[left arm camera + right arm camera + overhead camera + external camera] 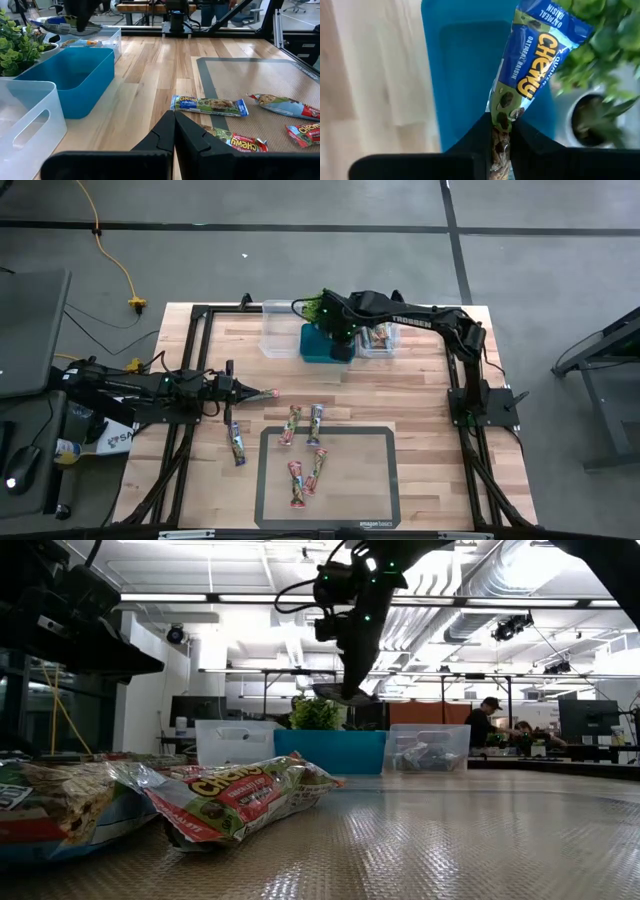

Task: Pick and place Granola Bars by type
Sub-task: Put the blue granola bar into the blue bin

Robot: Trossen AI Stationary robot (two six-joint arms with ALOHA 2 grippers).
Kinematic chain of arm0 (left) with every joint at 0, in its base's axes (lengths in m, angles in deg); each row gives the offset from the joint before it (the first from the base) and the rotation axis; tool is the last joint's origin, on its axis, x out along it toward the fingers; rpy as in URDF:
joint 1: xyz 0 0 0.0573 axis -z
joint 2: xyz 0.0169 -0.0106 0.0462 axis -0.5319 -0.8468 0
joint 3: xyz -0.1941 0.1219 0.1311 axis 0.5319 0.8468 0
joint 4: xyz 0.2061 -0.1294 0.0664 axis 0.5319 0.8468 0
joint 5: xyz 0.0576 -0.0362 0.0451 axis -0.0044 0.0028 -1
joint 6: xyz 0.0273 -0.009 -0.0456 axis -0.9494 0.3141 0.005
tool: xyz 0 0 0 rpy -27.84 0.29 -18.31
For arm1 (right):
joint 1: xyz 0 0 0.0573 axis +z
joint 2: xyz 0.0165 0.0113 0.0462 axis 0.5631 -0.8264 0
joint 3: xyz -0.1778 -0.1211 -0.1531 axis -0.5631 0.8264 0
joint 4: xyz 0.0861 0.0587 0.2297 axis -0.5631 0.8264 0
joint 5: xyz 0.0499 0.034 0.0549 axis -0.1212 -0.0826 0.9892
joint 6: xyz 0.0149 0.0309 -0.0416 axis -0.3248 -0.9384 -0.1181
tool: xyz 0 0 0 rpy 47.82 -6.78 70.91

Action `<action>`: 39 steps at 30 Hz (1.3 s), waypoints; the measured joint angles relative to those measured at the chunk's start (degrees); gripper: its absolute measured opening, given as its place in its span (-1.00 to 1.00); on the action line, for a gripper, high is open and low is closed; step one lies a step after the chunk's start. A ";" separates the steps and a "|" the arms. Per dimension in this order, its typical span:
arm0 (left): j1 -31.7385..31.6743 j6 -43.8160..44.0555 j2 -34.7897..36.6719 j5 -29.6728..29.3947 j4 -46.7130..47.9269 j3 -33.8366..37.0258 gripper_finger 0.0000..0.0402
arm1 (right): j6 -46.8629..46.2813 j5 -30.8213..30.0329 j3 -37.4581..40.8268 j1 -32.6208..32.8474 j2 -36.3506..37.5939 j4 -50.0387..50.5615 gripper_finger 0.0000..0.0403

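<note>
My right gripper [335,340] is over the blue bin [318,345] at the table's far side, shut on a blue-and-green granola bar [530,65]. In the low view it [347,690] hangs above the bin [330,751]. My left gripper [266,394] is shut and empty, low over the wood at the table's left; its fingers [175,137] are closed together. Several more bars lie flat on the table: two [237,443] on the wood, two [292,423] [315,420] at the dark mat's far edge, two [297,483] [316,470] on the mat. My right gripper pinches the bar near its middle between its two fingers, coming from above. The rest of the bar sticks out on both sides of the fingertips, lifted clear over the blue bin's inside [465,75].
An empty clear bin [278,328] stands left of the blue bin, and a clear bin holding bars [378,338] stands right of it. A green plant [325,308] in a white pot is just behind the blue bin. The dark mat [380,480] lies at the near middle.
</note>
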 joint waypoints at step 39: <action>0.01 0.01 0.00 0.00 0.01 -0.02 -0.99 | 10.73 7.13 0.11 -1.50 -10.64 4.87 -0.79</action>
